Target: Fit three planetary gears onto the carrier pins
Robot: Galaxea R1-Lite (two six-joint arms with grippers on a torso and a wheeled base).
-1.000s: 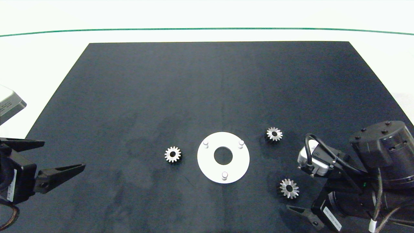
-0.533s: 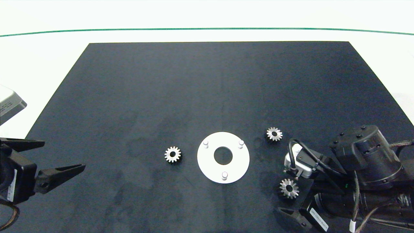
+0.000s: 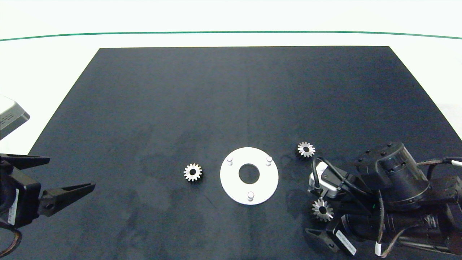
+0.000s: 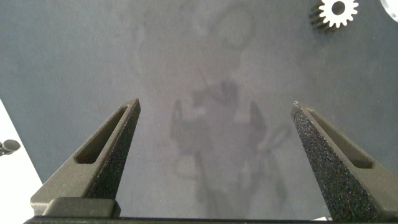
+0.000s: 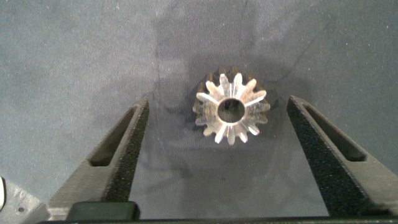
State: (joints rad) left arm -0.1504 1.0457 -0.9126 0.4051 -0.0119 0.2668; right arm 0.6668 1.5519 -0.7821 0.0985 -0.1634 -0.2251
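three toothed silvery gears (image 3: 322, 210), right hand (image 5: 227, 149) open around one

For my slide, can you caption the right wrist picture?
Open right gripper lined up around a silvery planetary gear on the dark mat.

Shiny metal gears (image 5: 232, 109) lie on a matt, cloth-like black mat (image 3: 231, 108).

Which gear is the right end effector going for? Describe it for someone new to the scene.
Start at the white disc on the dark mat. Two gears lie right of it; the target gear is the nearer one, between the open fingers of the right end effector.
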